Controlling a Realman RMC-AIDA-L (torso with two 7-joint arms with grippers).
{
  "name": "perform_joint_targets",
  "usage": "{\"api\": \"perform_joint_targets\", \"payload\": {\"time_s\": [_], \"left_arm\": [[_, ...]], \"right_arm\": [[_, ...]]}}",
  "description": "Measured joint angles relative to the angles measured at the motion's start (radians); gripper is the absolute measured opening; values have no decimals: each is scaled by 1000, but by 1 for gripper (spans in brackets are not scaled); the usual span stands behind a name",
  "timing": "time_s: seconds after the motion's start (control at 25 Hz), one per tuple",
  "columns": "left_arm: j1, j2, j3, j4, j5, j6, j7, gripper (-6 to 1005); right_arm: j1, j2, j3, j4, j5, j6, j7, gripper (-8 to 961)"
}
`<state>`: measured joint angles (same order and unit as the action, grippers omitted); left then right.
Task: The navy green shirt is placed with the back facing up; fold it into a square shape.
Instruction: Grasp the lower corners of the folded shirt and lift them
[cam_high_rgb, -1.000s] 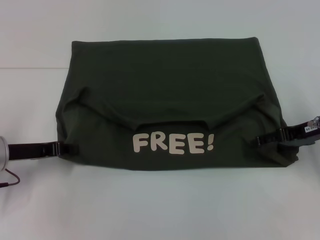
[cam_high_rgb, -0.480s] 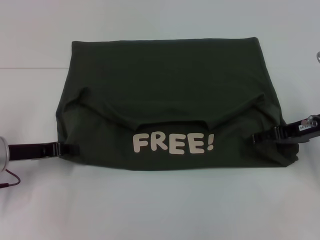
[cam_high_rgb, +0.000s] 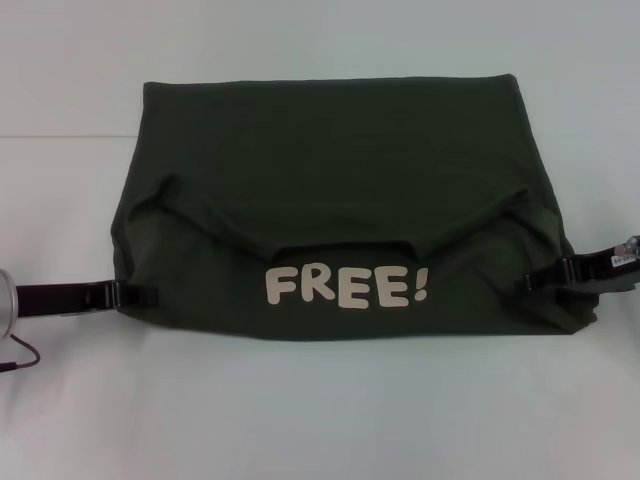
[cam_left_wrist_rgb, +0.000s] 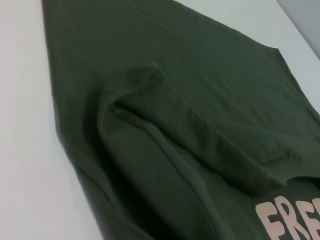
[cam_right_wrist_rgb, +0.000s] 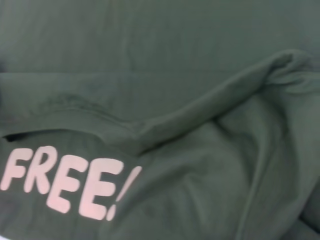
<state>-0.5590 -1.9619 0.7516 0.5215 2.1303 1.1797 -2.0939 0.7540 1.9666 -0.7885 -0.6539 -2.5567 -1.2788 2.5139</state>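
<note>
Folded green shirt (cam_high_rgb: 340, 190) with "FREE!" lettering (cam_high_rgb: 347, 287) laid between both pincers, left gripper (cam_high_rgb: 135, 296) clenched on its near-left edge, right gripper (cam_high_rgb: 537, 282) closing at its near-right edge, white table (cam_high_rgb: 320, 410) beneath.

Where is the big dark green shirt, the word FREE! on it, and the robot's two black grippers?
dark olive-green knit shirt (cam_high_rgb: 330, 150): head view, plain upper panel.
cream FREE! lettering (cam_high_rgb: 347, 287): head view, middle letters.
left gripper (cam_high_rgb: 137, 296): head view, fingertips at shirt's edge.
right gripper (cam_high_rgb: 540, 279): head view, fingertips on shirt.
</note>
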Motion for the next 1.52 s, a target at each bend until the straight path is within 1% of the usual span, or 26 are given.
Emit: {"api": "perform_joint_targets", "payload": {"time_s": [0.2, 0.4, 0.64, 0.96, 1.04, 1.12, 1.44, 1.52], "left_arm": [[-1, 0, 0, 0, -1, 0, 0, 54], [-1, 1, 0, 0, -1, 1, -3, 55], [-1, 2, -1, 0, -1, 1, -3, 57], [-1, 2, -2, 0, -1, 3, -3, 58], [-1, 5, -4, 0, -1, 12, -7, 59], [-1, 10, -10, 1, -1, 26, -9, 59], [-2, 50, -27, 12, 11, 139, -36, 61], [-2, 57, -28, 13, 18, 170, -42, 61]], "right_arm": [[0, -3, 0, 4, -4, 10, 1, 596], [6, -3, 0, 5, -4, 11, 1, 352], [7, -3, 0, 5, -4, 9, 1, 151], [4, -7, 0, 5, -3, 5, 1, 47], [3, -10, 0, 5, -3, 0, -1, 21], [2, -15, 1, 3, -3, -11, -6, 21], [-5, -56, 13, -4, 1, -89, -36, 21], [-8, -68, 13, -5, 2, -104, -46, 22]]}}
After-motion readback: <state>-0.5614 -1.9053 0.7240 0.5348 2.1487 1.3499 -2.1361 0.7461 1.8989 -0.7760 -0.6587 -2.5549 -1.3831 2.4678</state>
